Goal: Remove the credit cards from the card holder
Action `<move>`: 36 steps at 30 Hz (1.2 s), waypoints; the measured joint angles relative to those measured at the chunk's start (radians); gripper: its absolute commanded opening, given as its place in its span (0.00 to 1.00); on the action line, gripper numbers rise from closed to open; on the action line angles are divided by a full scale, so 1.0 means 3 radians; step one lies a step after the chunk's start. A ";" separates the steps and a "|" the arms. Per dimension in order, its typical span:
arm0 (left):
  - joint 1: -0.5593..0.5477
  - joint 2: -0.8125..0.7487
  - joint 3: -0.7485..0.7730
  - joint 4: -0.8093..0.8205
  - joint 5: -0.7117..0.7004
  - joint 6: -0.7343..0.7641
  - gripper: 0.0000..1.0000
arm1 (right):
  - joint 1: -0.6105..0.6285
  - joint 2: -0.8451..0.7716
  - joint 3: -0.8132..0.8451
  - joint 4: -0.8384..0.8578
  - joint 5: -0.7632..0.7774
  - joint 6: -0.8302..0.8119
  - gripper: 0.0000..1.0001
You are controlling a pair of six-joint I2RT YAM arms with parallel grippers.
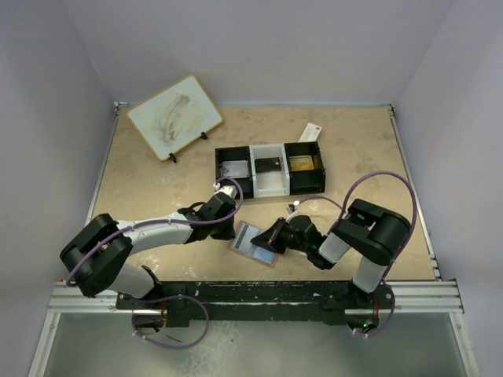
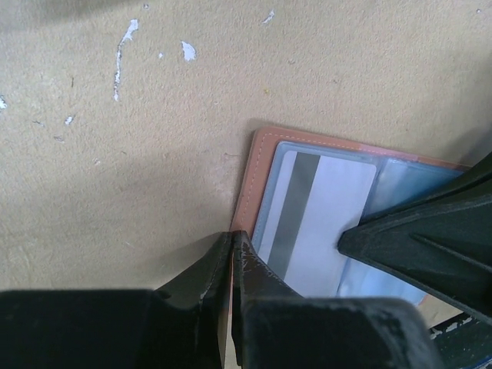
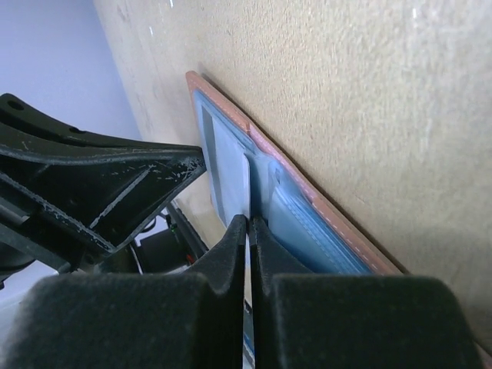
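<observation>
1. Your card holder (image 1: pixel 253 245) lies open on the bench (image 1: pixel 157 181), clear pockets up. It sits near the middle, on the near side of the three-compartment tray (image 1: pixel 233 149).
2. Your left pincer (image 2: pixel 232 240) is clamped shut on the holder's salmon leather edge at its left side. That's your anchor.
3. Your right pincer (image 3: pixel 247 223) comes in from the right and is closed too, with a thin pale sliver between its fingers. I read that sliver as the edge of the credit card (image 2: pixel 330 215), the pale one with a grey stripe. Most of that card sits inside its pocket.
4. My call on the step in hand: the first card's pull-out, with the grip made and the slide not yet done.
5. The next move calls for a smooth draw back toward your right arm, flat to the bench, while the left holds firm.
6. If the holder lifts or drags along, you've probably pinched pocket plastic too.
7. I can't tell how many more cards the other pockets hide.
</observation>
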 measured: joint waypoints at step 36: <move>-0.0070 0.0014 0.0034 -0.0092 -0.0273 -0.0263 0.00 | -0.0303 -0.0420 -0.0098 -0.0458 -0.0303 -0.0468 0.10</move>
